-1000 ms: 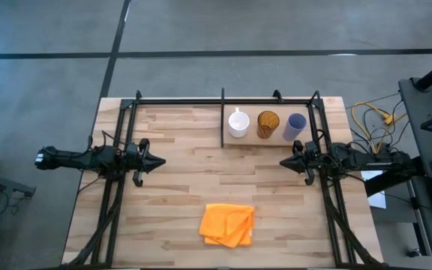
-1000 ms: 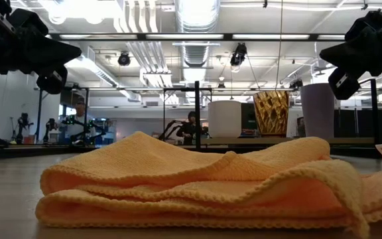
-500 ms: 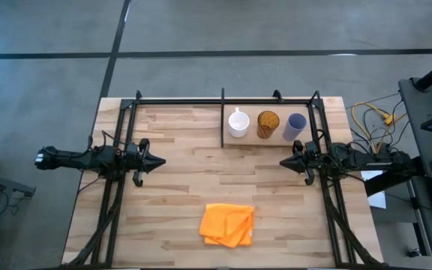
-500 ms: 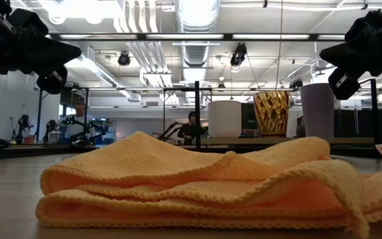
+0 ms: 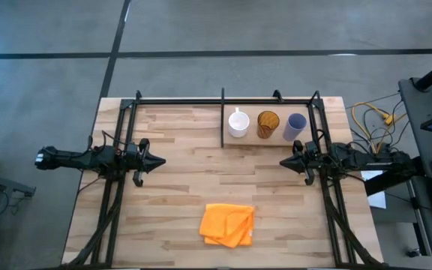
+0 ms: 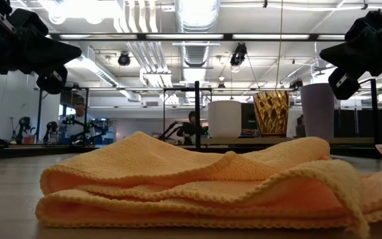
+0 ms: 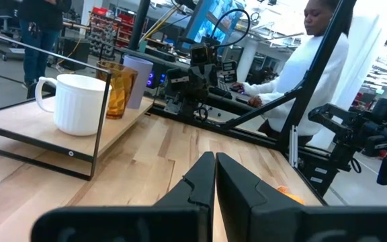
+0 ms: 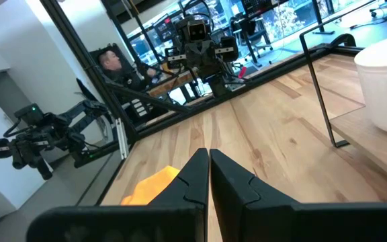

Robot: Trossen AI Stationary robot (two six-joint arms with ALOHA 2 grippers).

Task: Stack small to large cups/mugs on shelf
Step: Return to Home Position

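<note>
White mug (image 5: 238, 124), amber cup (image 5: 268, 124) and lavender tumbler (image 5: 295, 126) stand in a row on the shelf (image 5: 253, 140), while left pincer (image 5: 160, 160) and right pincer (image 5: 283, 162), both narrow and empty, hover well apart, apparently home, so no further move seems called for.

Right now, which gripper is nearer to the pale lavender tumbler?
Right. The right gripper is close by the pale lavender tumbler, just off the shelf edge; the left gripper is across the table, beyond the white mug.
</note>
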